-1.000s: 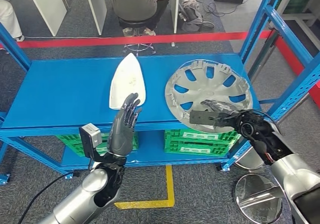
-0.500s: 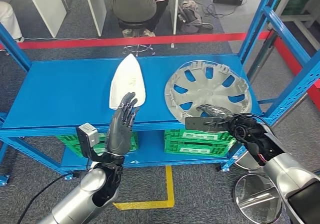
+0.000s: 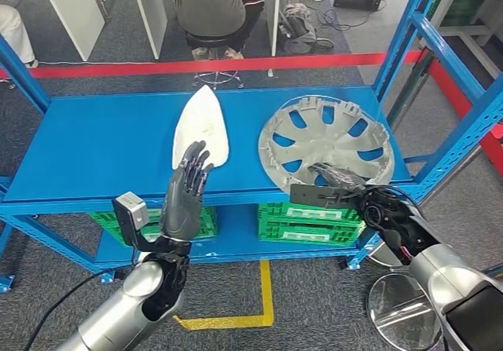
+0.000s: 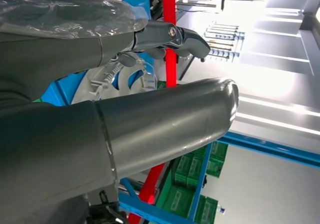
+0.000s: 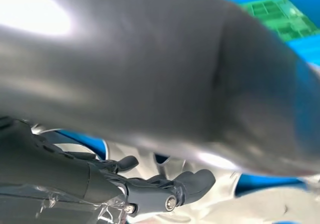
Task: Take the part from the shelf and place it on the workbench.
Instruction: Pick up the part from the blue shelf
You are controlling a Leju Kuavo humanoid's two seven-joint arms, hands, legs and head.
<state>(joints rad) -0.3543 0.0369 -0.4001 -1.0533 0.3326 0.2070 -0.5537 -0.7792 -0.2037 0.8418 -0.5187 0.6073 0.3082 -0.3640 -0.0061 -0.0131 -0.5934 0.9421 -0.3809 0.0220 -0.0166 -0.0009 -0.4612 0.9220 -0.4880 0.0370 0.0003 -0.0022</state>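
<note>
A silver hubcap [image 3: 350, 135] lies flat on the right of the blue shelf board [image 3: 95, 143]. To its left lies a white, teardrop-shaped part [image 3: 201, 125]. My right hand [image 3: 339, 180] reaches over the hubcap's near rim, fingers stretched flat above it; I see no grip. In the right wrist view its dark fingers [image 5: 188, 184] and thick thumb stand apart, with the hubcap [image 5: 245, 204] beyond. My left hand [image 3: 184, 194] is raised in front of the shelf edge, just short of the white part, fingers spread and empty. The left wrist view looks past its fingers [image 4: 177, 36] at the hubcap [image 4: 113, 81].
Green crates [image 3: 308, 217] fill the lower shelf. Blue uprights [image 3: 415, 29] frame the right side. Round metal discs [image 3: 403, 312] lie on the floor at right, near yellow tape [image 3: 267, 288]. A person [image 3: 211, 5] sits on a stool behind the shelf, past a red line [image 3: 119, 68].
My right hand has drawn back a little toward the hubcap's near rim. My left hand has drifted slightly left and back. The hubcap and the white part lie where they were.
</note>
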